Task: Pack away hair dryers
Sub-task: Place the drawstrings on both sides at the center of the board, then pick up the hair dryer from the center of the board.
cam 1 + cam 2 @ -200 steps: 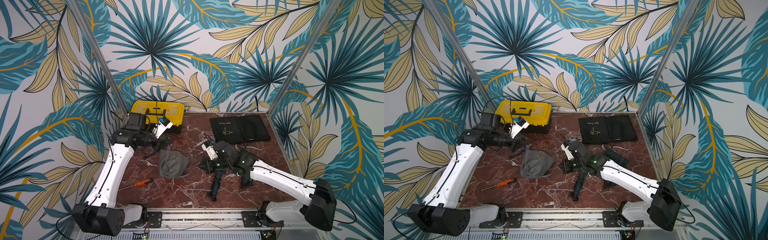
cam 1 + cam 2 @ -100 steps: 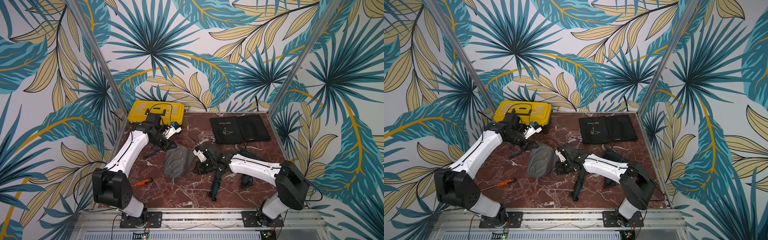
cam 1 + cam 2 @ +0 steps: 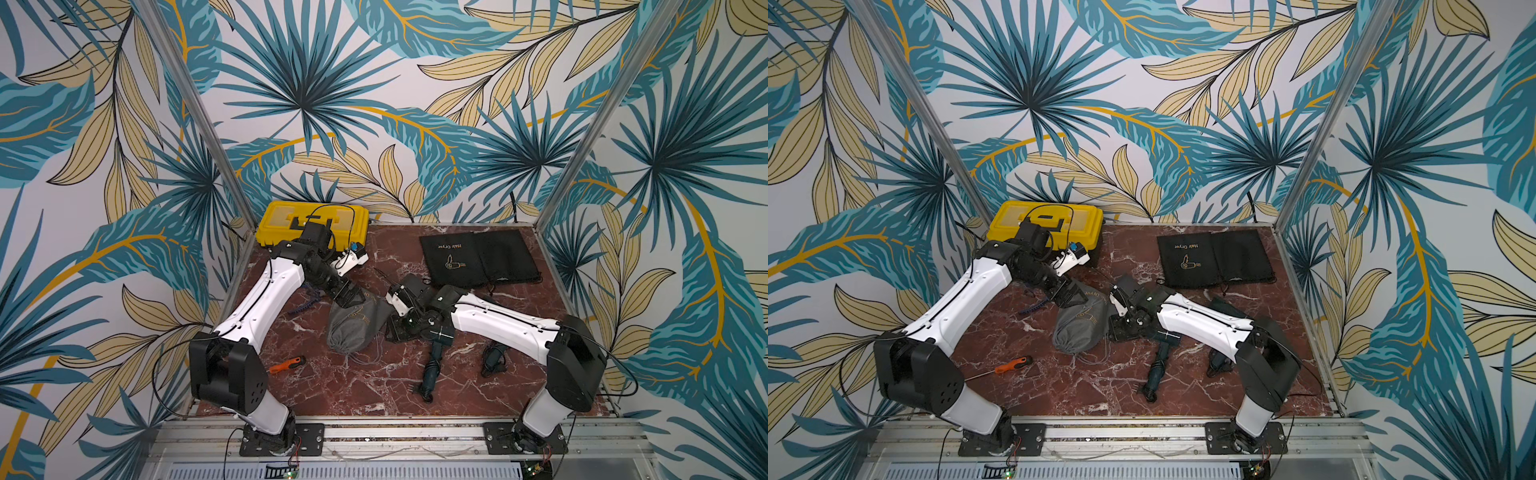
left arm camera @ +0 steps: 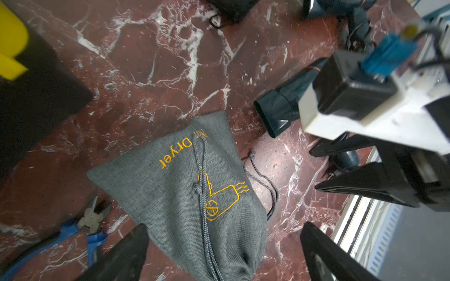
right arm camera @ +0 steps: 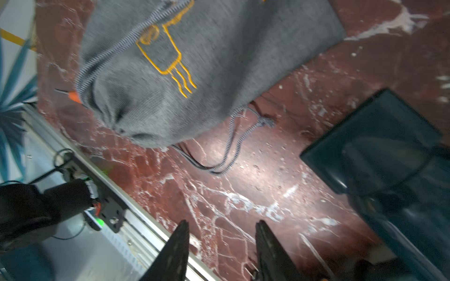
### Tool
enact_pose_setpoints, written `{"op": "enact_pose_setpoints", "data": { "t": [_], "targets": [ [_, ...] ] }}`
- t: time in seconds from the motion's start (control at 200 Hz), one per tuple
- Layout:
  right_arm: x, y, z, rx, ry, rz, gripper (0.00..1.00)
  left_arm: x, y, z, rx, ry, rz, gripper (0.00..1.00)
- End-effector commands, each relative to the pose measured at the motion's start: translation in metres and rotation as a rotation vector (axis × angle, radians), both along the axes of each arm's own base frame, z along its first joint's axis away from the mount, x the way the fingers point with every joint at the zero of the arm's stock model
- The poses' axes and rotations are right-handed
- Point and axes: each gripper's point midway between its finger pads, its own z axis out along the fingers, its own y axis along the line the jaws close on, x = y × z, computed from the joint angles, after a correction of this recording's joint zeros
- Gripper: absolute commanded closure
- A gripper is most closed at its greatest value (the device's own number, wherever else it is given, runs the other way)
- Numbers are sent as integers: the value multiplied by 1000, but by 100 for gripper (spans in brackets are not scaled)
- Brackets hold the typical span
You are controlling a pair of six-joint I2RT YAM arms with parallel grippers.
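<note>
l arm (image 3: 266,299), r arm (image 3: 498,328): white links | blk joints, cables | blk tapered fingers (image 4: 126,255)

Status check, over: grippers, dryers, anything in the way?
Left gripper open above gray pouch. Right gripper open, empty, beside it. Pouch bulging, mouth cinched; teal dryer, second teal dryer loose on table. Right arm overhangs both.

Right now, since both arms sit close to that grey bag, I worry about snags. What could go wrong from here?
The grey bag has a loose drawstring trailing near the open right gripper; a finger might hook it and drag the bag. The teal hair dryer lies close beside that gripper, so a swing could knock it. The open left gripper hangs over the bag beside the pliers and might nudge them.
</note>
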Motion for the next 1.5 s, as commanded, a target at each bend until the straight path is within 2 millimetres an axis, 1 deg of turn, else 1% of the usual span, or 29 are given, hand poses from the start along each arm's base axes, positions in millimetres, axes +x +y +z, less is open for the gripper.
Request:
{"op": "enact_pose_setpoints", "data": {
  "t": [0.0, 0.055, 0.075, 0.125, 0.165, 0.21, 0.225, 0.275, 0.31, 0.35, 0.39, 0.466, 0.561, 0.666, 0.746, 0.836, 1.041, 1.161, 1.217, 1.322, 1.402, 1.497],
  "targets": [
    [-10, -47, 22, -136, -44, -80, 49, 3, 0, 51, -12, -86, 18, 1],
    [-15, -67, 32, -149, -74, -154, 47, 3, 0, 73, -21, -123, 24, 1],
    [-17, -73, 35, -145, -82, -186, 45, 4, 0, 82, -27, -143, 32, 1],
    [-24, -86, 38, -118, -85, -259, 44, 6, 0, 104, -52, -192, 49, 1],
    [-33, -92, 30, -82, -55, -330, 44, 4, -4, 122, -92, -219, 52, 0],
    [-41, -98, 22, -54, -29, -398, 43, 4, -10, 138, -138, -233, 48, 1],
    [-45, -101, 16, -44, -14, -428, 39, 3, -12, 142, -154, -232, 48, 1],
    [-54, -109, 3, -37, 13, -496, 37, 1, -21, 153, -205, -222, 40, 1],
    [-59, -111, -3, -38, 13, -514, 36, 0, -28, 156, -238, -202, 29, 0],
    [-63, -114, -9, -42, 12, -537, 35, -1, -36, 156, -267, -177, 9, 0],
    [-64, -115, -10, -39, -6, -550, 35, -3, -43, 154, -279, -162, -17, 1],
    [-63, -114, -14, -23, -12, -568, 34, -7, -55, 144, -267, -152, -68, 1],
    [-62, -107, -26, -14, 11, -582, 33, -8, -65, 133, -250, -130, -102, 0],
    [-63, -96, -42, -25, 29, -576, 32, -11, -73, 128, -252, -106, -113, 0],
    [-63, -91, -54, -50, 40, -571, 32, -13, -77, 127, -252, -100, -123, 1],
    [-63, -92, -65, -116, 51, -575, 32, -13, -80, 126, -254, -95, -131, 1],
    [-69, -101, -84, -262, 53, -585, 32, -11, -80, 124, -246, -98, -124, 0],
    [-72, -102, -94, -305, 55, -579, 35, -11, -80, 123, -245, -94, -125, 0],
    [-73, -106, -99, -331, 53, -583, 35, -10, -79, 123, -239, -97, -121, 0],
    [-73, -111, -107, -354, 44, -590, 44, -7, -79, 122, -232, -100, -113, 1],
    [-73, -110, -112, -342, 41, -594, 54, -3, -79, 122, -227, -94, -94, 0],
    [-71, -110, -116, -330, 26, -589, 73, 0, -80, 123, -235, -85, -78, 1]
  ]
}}
